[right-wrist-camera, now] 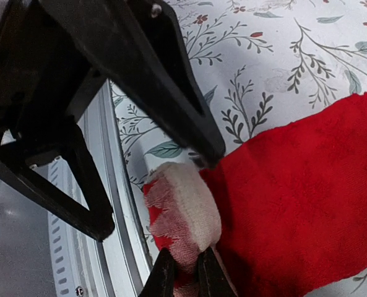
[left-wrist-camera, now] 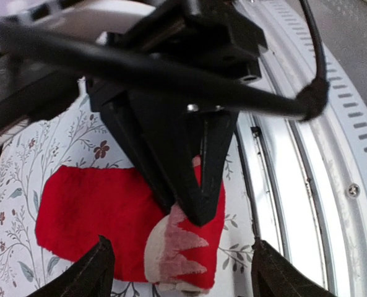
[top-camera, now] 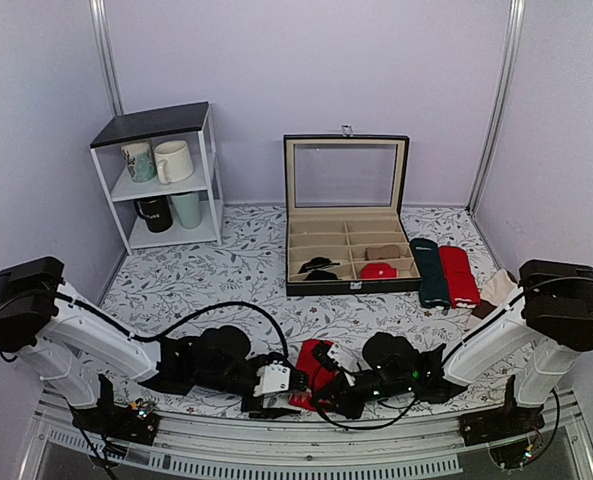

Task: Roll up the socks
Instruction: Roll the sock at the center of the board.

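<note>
Floral tablecloth (right-wrist-camera: 282, 49); right claw (right-wrist-camera: 186, 275) pinches rolled socks (right-wrist-camera: 307, 204); left claw (left-wrist-camera: 180, 260) open; mug (top-camera: 154, 213) lettering unreadable.

Socks (right-wrist-camera: 307, 204) — soft red knit; tablecloth (right-wrist-camera: 282, 37) — matt printed cloth.

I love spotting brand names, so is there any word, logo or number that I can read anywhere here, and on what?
No text here can be read clearly.
On the black mug on the shelf: pale lettering, too small to read.
On the dark green sock: a small pale mark near its far end, too blurred to read.
On the socks: no writing shows.
</note>
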`<move>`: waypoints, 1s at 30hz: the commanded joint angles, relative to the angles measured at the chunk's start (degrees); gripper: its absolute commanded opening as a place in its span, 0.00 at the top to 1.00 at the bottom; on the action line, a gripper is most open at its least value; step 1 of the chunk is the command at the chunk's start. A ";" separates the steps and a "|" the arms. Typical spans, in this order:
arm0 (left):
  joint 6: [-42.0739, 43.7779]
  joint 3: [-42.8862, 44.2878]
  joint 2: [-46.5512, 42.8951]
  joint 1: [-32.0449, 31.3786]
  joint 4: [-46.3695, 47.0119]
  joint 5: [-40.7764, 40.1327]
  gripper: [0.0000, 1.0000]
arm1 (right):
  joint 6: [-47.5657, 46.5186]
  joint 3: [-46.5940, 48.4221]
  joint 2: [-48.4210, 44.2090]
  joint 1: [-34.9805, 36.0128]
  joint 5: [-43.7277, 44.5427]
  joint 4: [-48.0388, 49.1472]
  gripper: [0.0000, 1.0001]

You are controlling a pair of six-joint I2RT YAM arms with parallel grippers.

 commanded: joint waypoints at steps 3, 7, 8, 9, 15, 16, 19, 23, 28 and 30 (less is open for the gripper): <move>2.21 2.27 3.59 -2.18 -0.13 -1.15 0.25 | 1.54 -2.53 6.93 -0.42 -4.68 -16.73 0.94; 1.08 2.70 4.75 -2.55 -1.46 -2.51 0.28 | 1.63 -2.83 6.97 -1.14 -5.25 -16.68 0.94; 0.66 2.62 4.91 -2.57 -1.49 -3.10 0.29 | 1.58 -2.93 6.99 -1.34 -5.51 -16.72 0.94; 0.37 2.67 5.14 -2.57 -1.54 -3.61 0.30 | 1.48 -2.96 6.83 -1.44 -5.65 -16.70 0.94; -1.67 2.81 6.26 -2.57 -2.52 -5.45 0.39 | 0.96 -3.36 6.73 -1.71 -6.01 -16.68 0.94; -2.07 2.71 6.32 -2.55 -2.51 -5.38 0.42 | 0.91 -3.42 6.73 -1.79 -6.11 -16.62 0.94; -2.86 2.79 6.23 -2.57 -2.51 -4.79 0.58 | 0.78 -3.42 6.88 -1.93 -6.20 -16.47 0.94; -3.81 2.62 5.90 -2.57 -1.74 -3.38 0.79 | 0.69 -2.88 7.68 -2.06 -6.65 -16.49 0.93; -6.19 2.59 6.13 -2.31 -1.86 -0.75 1.00 | 0.61 -2.26 7.43 -2.23 -6.27 -16.21 0.87; -8.52 2.39 6.72 -1.68 -1.99 0.16 1.00 | 0.16 -2.15 5.81 -2.45 -4.63 -16.21 0.80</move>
